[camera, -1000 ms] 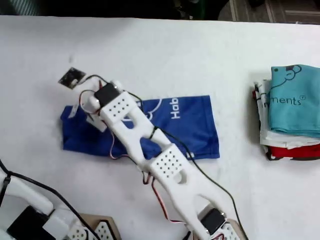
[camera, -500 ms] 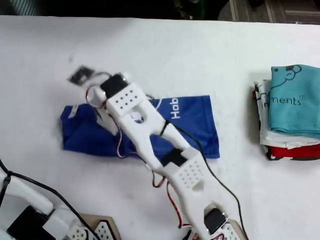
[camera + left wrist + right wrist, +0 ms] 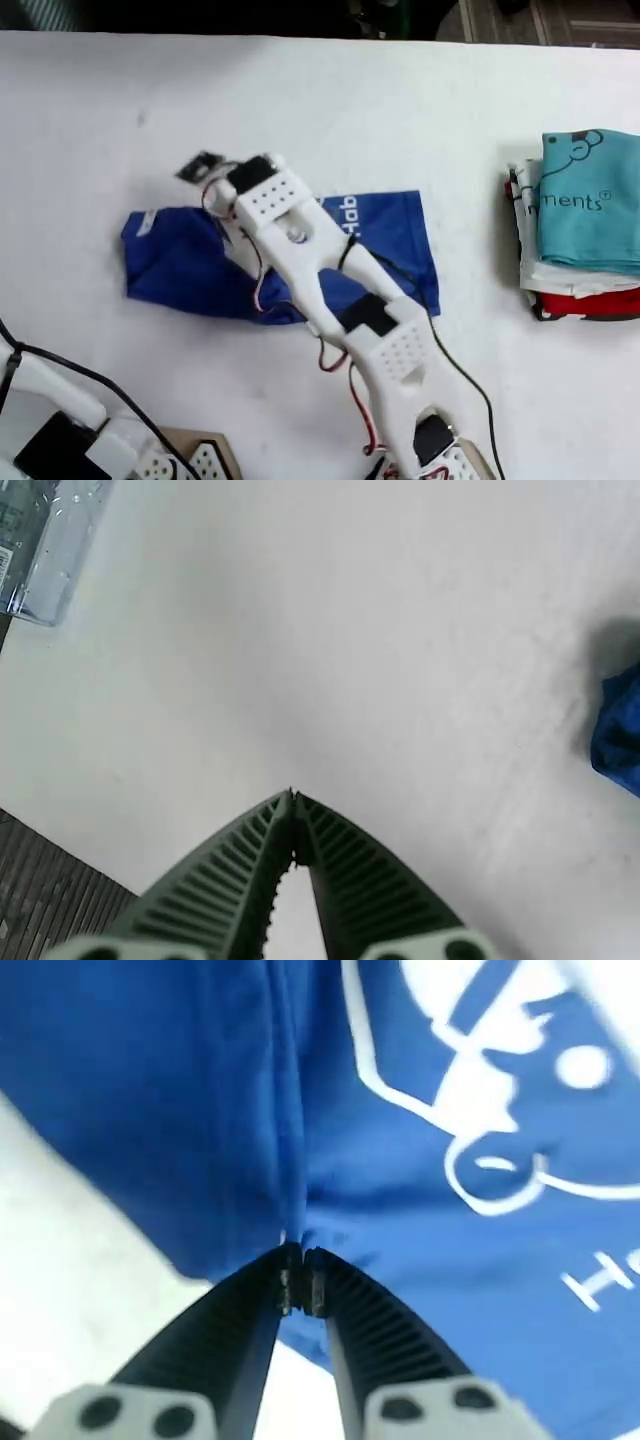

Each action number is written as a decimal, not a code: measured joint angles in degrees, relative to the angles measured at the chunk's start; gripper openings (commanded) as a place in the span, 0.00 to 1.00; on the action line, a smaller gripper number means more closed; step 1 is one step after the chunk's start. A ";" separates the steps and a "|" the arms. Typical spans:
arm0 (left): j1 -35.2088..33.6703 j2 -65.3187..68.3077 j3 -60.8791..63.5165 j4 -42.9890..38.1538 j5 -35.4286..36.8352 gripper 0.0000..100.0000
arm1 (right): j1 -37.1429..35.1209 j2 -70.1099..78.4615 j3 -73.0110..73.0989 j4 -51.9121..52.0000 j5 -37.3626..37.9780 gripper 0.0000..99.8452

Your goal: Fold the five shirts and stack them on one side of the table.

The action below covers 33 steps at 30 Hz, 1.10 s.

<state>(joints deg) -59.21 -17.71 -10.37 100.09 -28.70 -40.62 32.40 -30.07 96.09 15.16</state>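
Note:
A blue shirt (image 3: pixel 180 265) with white print lies partly folded on the white table (image 3: pixel 400 110), left of centre. My right gripper (image 3: pixel 232 225) is over its left half, and the white arm stretches across the cloth from the near edge. Up close, the right gripper (image 3: pixel 302 1282) is shut on nothing over the blue shirt (image 3: pixel 400 1110). My left gripper (image 3: pixel 293 825) is shut on nothing above bare table, with a corner of the blue shirt (image 3: pixel 620 730) off to one side. A stack of folded shirts (image 3: pixel 580 225), teal on top, sits at the table's right edge.
The left arm's base and cables (image 3: pixel 60 420) take up the near left corner. A clear plastic object (image 3: pixel 50 540) lies by the table's edge in the left wrist view, with dark floor (image 3: pixel 40 910) beyond. Bare table stretches behind the blue shirt.
The right arm's wrist has moved rightward over the blue shirt, from its left end toward the middle, not holding the cloth. The shirt's near edge has bunched slightly.

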 measured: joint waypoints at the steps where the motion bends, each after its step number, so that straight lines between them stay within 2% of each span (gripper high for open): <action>1: 0.00 0.00 0.00 0.00 0.00 0.02 | -0.18 -1.23 -0.62 1.05 0.00 0.02; 5: 0.00 0.00 0.00 0.00 0.00 0.02 | 2.73 -7.47 0.62 2.11 0.00 0.02; 10: 0.09 0.00 0.00 0.00 0.00 0.02 | 8.35 -18.73 12.13 1.93 0.00 0.03; 12: 0.09 0.00 0.00 0.00 0.00 0.02 | 11.43 -21.89 17.49 2.20 0.00 0.09; 18: 0.09 0.00 0.00 0.00 0.00 0.02 | 22.95 -22.86 22.15 0.79 0.00 0.39; 20: 0.88 0.00 0.00 0.00 0.00 0.02 | 25.93 -21.89 22.15 -1.58 0.00 0.43; 26: 3.96 0.00 2.11 0.00 0.00 0.02 | 27.60 -18.46 22.59 -2.73 0.00 0.41; 33: 4.13 0.00 2.29 0.00 0.00 0.02 | 29.10 -14.07 22.59 -2.73 0.00 0.40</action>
<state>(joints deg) -55.08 -17.71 -8.09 100.09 -28.70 -11.52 18.33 -7.47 93.36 15.16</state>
